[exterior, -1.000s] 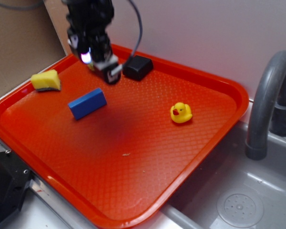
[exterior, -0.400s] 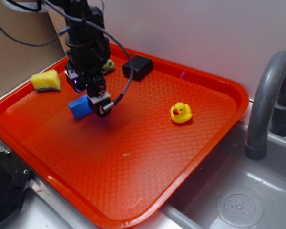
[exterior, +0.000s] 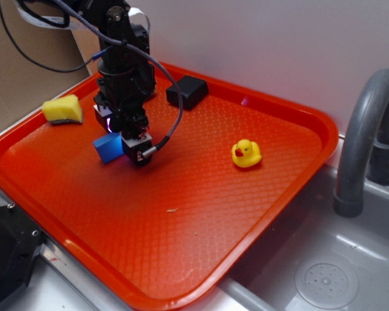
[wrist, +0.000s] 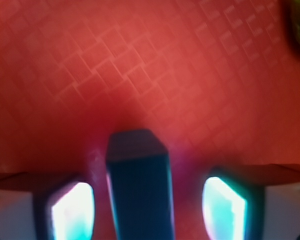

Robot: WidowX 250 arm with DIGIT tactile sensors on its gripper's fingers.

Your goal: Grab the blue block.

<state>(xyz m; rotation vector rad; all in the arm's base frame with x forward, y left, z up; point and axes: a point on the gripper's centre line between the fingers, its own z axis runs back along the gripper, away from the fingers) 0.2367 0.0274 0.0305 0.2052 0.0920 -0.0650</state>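
Note:
The blue block (exterior: 107, 147) lies on the red tray (exterior: 201, 214), left of centre, partly hidden behind the arm. My gripper (exterior: 131, 144) has come down over its right end. In the wrist view the blue block (wrist: 139, 187) lies lengthwise between the two lit fingers (wrist: 72, 210), with a gap of red tray on each side. The gripper (wrist: 147, 210) is open, straddling the block without touching it.
A yellow duck (exterior: 246, 153) sits right of centre on the tray. A black squarish block (exterior: 187, 91) lies at the back and a yellow sponge (exterior: 62, 109) at the left. A grey faucet (exterior: 365, 136) and sink (exterior: 324, 272) lie to the right.
The arm moved forward and down from the back of the tray onto the blue block. The block has not moved.

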